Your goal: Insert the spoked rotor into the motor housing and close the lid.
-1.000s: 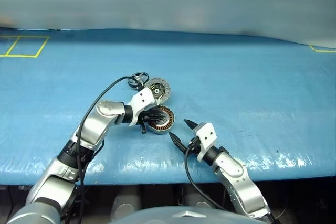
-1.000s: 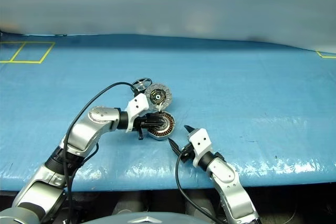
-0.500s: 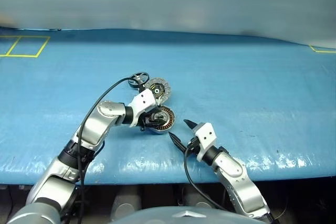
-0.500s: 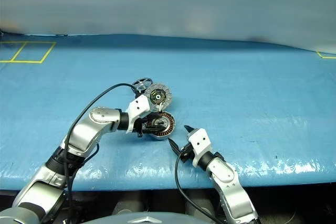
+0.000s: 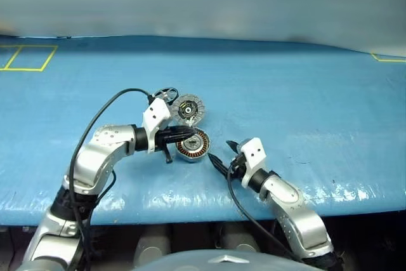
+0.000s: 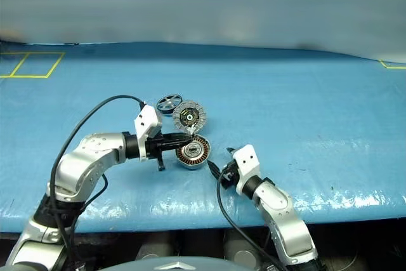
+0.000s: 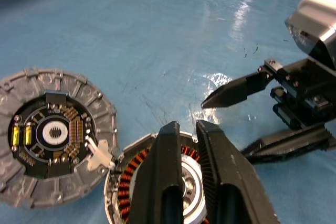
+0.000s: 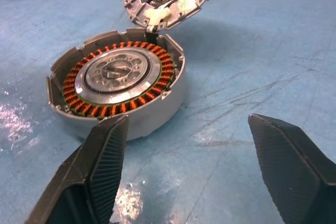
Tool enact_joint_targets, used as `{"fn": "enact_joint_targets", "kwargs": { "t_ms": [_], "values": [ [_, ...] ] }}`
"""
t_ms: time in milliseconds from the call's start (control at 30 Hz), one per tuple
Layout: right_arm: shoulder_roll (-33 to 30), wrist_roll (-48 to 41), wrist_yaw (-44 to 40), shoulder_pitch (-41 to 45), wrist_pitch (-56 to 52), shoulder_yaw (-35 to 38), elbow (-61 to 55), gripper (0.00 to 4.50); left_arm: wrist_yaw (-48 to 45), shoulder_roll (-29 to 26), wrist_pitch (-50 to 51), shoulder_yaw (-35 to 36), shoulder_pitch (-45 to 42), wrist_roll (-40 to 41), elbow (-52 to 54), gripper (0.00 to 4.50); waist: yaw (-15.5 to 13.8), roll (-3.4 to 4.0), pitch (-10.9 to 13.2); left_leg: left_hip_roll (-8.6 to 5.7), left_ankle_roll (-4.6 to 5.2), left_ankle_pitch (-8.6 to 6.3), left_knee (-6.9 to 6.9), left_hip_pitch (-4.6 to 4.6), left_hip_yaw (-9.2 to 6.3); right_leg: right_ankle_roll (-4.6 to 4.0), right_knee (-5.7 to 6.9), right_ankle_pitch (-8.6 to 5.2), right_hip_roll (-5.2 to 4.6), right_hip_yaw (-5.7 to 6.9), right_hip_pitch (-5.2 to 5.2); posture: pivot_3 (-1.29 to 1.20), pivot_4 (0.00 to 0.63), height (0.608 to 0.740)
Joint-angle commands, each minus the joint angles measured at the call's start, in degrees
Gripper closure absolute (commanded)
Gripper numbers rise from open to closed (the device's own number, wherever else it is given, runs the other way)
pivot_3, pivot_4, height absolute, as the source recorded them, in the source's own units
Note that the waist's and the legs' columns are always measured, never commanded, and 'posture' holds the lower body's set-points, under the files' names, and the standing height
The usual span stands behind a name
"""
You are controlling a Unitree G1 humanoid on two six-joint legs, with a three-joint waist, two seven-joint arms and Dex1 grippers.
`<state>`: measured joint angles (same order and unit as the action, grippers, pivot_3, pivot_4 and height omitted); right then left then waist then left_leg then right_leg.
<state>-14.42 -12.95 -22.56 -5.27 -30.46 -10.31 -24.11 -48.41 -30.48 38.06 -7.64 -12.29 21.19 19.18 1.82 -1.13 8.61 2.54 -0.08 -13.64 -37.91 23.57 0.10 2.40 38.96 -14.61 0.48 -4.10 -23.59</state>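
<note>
The motor housing sits open on the blue table, its copper windings ringing a silver centre. The lid lies just behind it, circuit face up, joined to the housing's rim by a small white tab. The spoked rotor, a small black wheel, lies flat behind and left of the lid. My left gripper is shut and empty, its tips over the housing. My right gripper stands open and empty a short way right of the housing.
The blue table cover stretches wide on all sides. Yellow tape squares mark the far left and far right corners. The table's front edge runs close below both arms. A black cable loops over my left arm.
My left gripper rose above the housing and closed further. My right gripper barely moved and stayed open.
</note>
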Motion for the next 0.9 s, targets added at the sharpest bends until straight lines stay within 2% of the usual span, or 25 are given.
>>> {"fn": "enact_joint_targets", "kwargs": {
  "t_ms": [33, 133, 300, 600, 733, 900],
  "values": [
    [-1.63, -0.07, 1.77, 4.23, -8.92, -0.28, -6.58, 1.89, 3.41, 1.04, -5.56, 2.83, 6.32, -0.7, 4.39, 4.5, -0.12, 0.0, 0.0, 0.0, 0.0, 0.0, 0.0, 0.01, 0.01, -0.02, 0.0, -0.01, 0.0, -0.01, -0.01, 0.0, 0.15, 0.74],
    [-2.42, 0.42, 3.65, 9.04, -16.89, -1.77, -10.26, 2.82, 7.35, 2.99, -9.39, 3.68, 13.43, -2.19, 5.87, 4.5, -0.26, 0.0, 0.0, 0.02, 0.01, -0.01, 0.01, 0.01, 0.01, -0.03, -0.01, -0.02, -0.07, -0.04, -0.02, 0.0, 0.15, 0.74],
    [-0.18, -0.68, 7.01, 16.95, -29.96, -2.82, -14.04, 4.49, 10.94, 5.27, -17.36, 3.65, 21.78, -4.86, 7.65, 4.5, -0.43, -0.01, -0.01, 0.04, 0.02, -0.01, -0.01, 0.01, 0.07, -0.08, -0.02, -0.05, -0.08, -0.01, -0.02, 0.0, 0.15, 0.74],
    [2.59, -4.38, 6.36, 27.72, -44.1, -6.26, -11.46, 4.49, 12.36, 6.04, -30.92, 1.28, 29.68, -10.3, 4.75, 4.5, 0.02, 0.01, 0.0, 0.06, 0.04, -0.01, 0.05, 0.02, 0.12, -0.11, -0.04, -0.06, -0.13, -0.04, -0.08, 0.0, 0.15, 0.74],
    [4.22, -3.78, 7.2, 30.76, -45.58, -7.44, -6.51, 4.49, 13.8, 8.36, -38.06, 1.01, 30.14, -12.12, -0.27, 4.5, 0.29, 0.02, 0.01, 0.06, 0.04, -0.01, 0.05, 0.02, 0.15, -0.12, -0.05, -0.07, -0.12, -0.02, -0.08, 0.0, 0.15, 0.74],
    [3.94, -3.51, 6.95, 32.57, -45.01, -9.31, -2.78, 4.49, 14.04, 9.73, -40.78, 0.53, 30.67, -12.13, -3.27, 4.5, 0.4, 0.02, 0.01, 0.04, 0.07, -0.03, 0.08, 0.06, 0.17, -0.11, -0.06, -0.06, -0.11, -0.02, -0.13, 0.0, 0.15, 0.74]
  ]
}}
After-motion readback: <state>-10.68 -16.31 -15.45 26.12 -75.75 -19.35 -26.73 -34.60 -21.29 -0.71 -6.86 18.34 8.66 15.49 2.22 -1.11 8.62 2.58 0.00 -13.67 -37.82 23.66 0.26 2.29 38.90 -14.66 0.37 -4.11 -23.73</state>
